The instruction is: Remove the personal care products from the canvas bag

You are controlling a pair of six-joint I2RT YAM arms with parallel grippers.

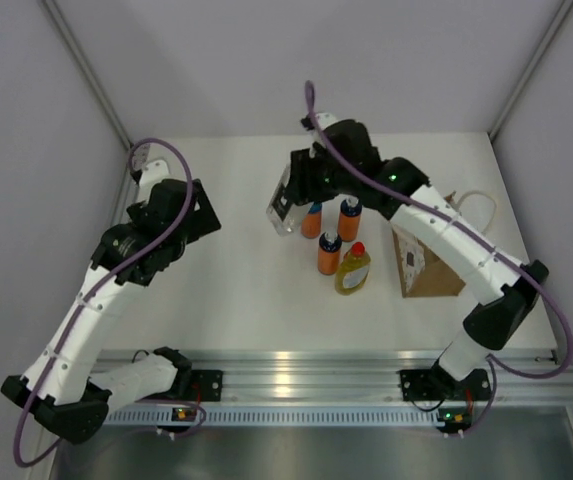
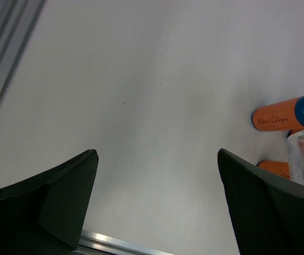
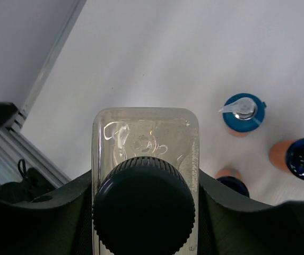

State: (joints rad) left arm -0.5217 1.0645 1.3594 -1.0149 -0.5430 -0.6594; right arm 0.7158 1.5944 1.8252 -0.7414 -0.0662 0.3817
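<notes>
The right fingers (image 3: 61,226) clamp the clear squarish bottle (image 3: 145,143) by its 2 flat sides, just under the dark cap (image 3: 144,208). The cap faces the wrist camera, so the bottle's long axis runs straight out along the fingers and down toward the counter (image 1: 246,300). Its base is clear of the surface. It hangs toward the counter's far edge, just left of 3 orange bottles (image 1: 312,220) and the yellow bottle (image 1: 353,268), which stand grouped mid-counter. The canvas bag (image 1: 431,270) sits by the right edge, partly under the right arm and well apart from the held bottle. The likely next step is setting the bottle upright on the bare patch left of the group. The left fingers (image 2: 263,207) are spread wide and hold nothing, over bare counter near the left edge.
</notes>
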